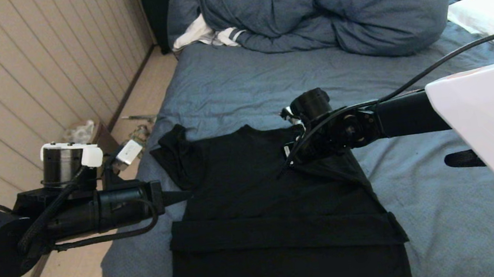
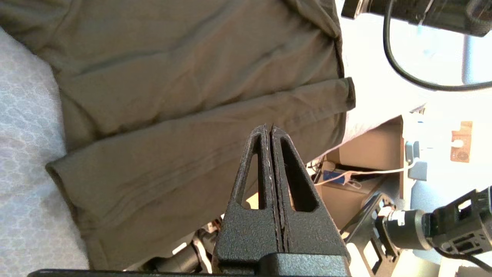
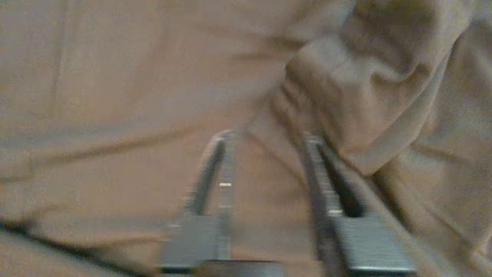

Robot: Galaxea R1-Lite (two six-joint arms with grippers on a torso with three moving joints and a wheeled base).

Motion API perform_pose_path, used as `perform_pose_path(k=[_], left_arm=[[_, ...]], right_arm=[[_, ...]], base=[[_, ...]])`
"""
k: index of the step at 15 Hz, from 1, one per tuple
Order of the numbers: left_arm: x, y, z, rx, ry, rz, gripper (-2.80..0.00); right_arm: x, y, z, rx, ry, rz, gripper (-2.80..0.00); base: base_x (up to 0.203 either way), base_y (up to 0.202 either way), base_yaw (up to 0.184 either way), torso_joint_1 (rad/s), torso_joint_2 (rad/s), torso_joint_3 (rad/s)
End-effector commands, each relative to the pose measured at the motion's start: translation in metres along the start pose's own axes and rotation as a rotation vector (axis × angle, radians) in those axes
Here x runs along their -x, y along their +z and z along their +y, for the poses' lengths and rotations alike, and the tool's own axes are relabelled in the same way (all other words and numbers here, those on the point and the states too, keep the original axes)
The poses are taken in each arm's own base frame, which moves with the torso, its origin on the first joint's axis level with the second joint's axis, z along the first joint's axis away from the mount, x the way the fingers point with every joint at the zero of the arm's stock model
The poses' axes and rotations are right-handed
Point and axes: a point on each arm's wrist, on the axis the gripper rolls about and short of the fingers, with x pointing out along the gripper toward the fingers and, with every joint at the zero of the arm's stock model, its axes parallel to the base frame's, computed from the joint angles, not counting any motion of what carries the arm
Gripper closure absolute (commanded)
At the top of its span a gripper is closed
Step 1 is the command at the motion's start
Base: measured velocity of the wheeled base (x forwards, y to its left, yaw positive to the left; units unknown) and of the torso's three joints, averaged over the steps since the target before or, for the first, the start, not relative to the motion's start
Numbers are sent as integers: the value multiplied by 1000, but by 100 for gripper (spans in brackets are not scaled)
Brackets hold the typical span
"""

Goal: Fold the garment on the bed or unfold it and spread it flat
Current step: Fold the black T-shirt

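Garment (image 1: 252, 193) fabric fills the space around your right gripper (image 3: 269, 134): its two fingers stand parted, with a strip of the black cloth showing between them and a bunched fold (image 3: 376, 88) of the shirt lying against the outer side of one finger. Whether the pads actually pinch any cloth, you cannot tell from the wrist view. In the head view that gripper sits low over the shirt's upper part, near the collar, with a ridge of fabric running away from it toward the hem.

Your left gripper (image 2: 271, 129) has its fingers pressed flat together with nothing between them. Its tips sit just at the shirt's side edge, over the folded band (image 2: 200, 154) of cloth, and the head view shows the same tip (image 1: 179, 196) pointing in at the shirt's left border.

Outward from both jaws, the shirt lies mostly flat near the foot of the bed (image 1: 420, 212), one sleeve (image 1: 175, 155) crumpled beyond the left gripper. Farther off, past the right gripper, you see the heaped blue-grey duvet (image 1: 329, 6) and a white-and-striped cloth (image 1: 204, 35) tucked beside it.
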Motion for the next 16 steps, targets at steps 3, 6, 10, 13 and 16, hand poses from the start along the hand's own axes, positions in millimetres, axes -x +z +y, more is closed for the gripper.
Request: perform_pose_path(k=[3,6,10,13,16], left_arm=[[-3,-1,1,4,-4,7,0],[-3,-1,1,4,-3,9,0],[-4,-2,1,5,-3,13,0],[-5,-3,3,-1,-7,3,0],[-8,-4,2,-11,-15,1,0]], right_arm=[[-3,-5,0,1,-2,19,-280],[-13,-13,1,4,-3,49,-280],[-33,-20,2,3,-3,78,-280],[-39,-19,1,2,-8,71,0],[-37,-16,-1,-4,-13,62,0]], base=[[0,0,0,0,0,0],[0,0,0,0,0,0],[0,0,0,0,0,0],[0,0,0,0,0,0],[0,0,0,0,0,0]])
